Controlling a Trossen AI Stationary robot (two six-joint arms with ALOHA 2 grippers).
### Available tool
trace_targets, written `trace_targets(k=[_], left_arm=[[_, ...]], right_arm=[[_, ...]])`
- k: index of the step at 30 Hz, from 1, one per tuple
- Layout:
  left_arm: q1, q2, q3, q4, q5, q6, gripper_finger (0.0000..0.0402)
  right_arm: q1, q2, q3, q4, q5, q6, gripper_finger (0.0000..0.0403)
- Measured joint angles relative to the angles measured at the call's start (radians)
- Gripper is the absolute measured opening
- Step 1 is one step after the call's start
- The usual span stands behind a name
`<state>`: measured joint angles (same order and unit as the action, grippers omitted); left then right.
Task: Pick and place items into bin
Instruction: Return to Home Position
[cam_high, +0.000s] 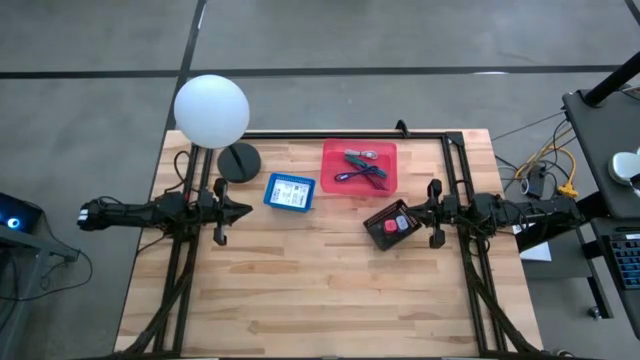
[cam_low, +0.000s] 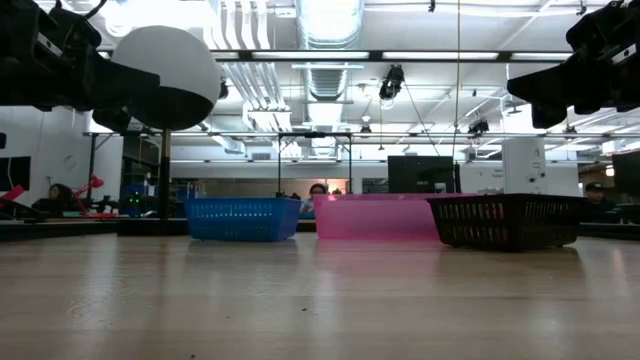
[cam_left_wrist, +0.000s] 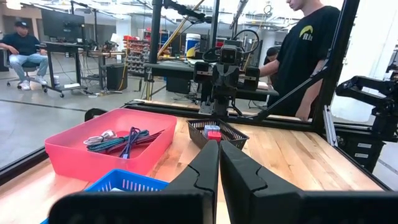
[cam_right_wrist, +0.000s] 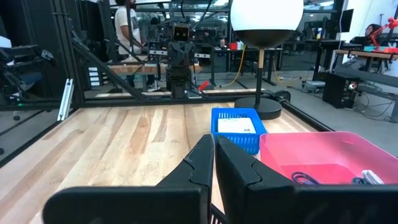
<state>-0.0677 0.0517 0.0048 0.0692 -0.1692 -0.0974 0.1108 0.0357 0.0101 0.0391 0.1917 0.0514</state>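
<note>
The cables (cam_high: 362, 168) lie in a loose tangle of blue-purple, teal and silver-white strands inside the pink bin (cam_high: 325, 165), which sits at the far middle of the table (cam_high: 320, 290). No loose item shows on the bare boards in any view, so the sorting looks finished. Just beside the bin on the left arm's side is a blue basket (cam_high: 270, 190) with a white card in it. Near the bin's other front corner, toward the right arm, a black basket (cam_high: 372, 220) holds a red piece and a pale blue one. A lamp (cam_high: 211, 110) with a white globe stands at the far left of the table, its dark base close to the blue basket. The left gripper (cam_left_wrist: 219, 149) hangs over the left side of the table and points inward toward the baskets, its 2 fingers pressed together with nothing between them. The right gripper (cam_right_wrist: 214, 144) mirrors it from the right side, just beside the black basket in the high view, likewise closed and empty. In the low view both arms sit high at the picture's top corners, well above the boards. I judge the step in hand to be the return to rest, not another pick. The next move should need no grasp, only settling each arm into its parked pose while keeping it clear of the lamp and the 3 containers. A person (cam_left_wrist: 311, 50) in a dark shirt stands beyond the right side of the table, apart from both arms.
</note>
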Motion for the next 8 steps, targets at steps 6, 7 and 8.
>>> trace_targets(k=[6,7,8], left_arm=[[0.000,0.000,0.000,0.000,0.000,0.000,0.0000],[0.000,0.000,0.000,0.000,0.000,0.000,0.0000],[0.000,0.000,0.000,0.000,0.000,0.000,0.0000]], right_arm=[[0.000,0.000,0.000,0.000,0.000,0.001,0.0009],[0.000,0.000,0.000,0.000,0.000,-0.001,0.0009],[0.000,0.000,0.000,0.000,0.000,-0.006,0.0009]])
